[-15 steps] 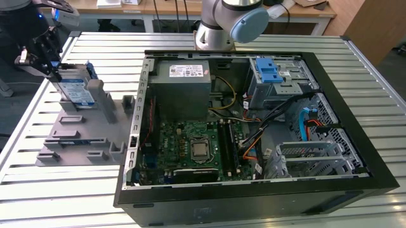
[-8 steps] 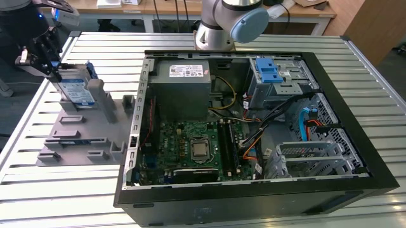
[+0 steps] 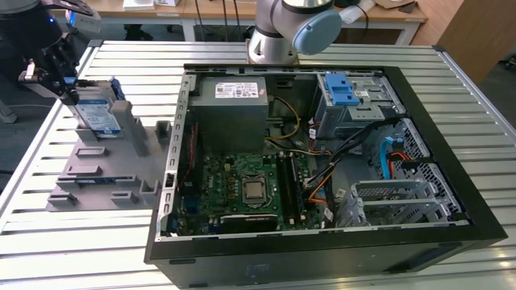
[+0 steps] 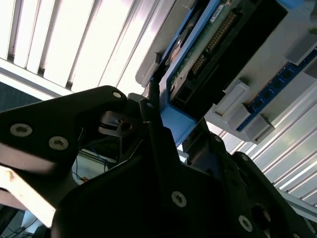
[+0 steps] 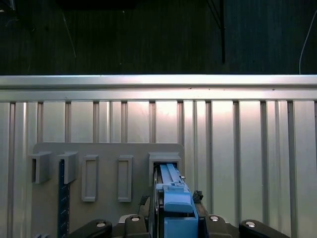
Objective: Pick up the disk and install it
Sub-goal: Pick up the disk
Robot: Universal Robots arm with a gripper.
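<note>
One gripper has its fingers closed on the blue carrier edge of the one disk. The disk stands upright, slightly tilted, at a slot of the single grey fixture on the slatted table, at the exterior view's left of the one open computer case. The disk's white-and-blue label and the white sticker on the one power supply carry print too small to read.
</note>
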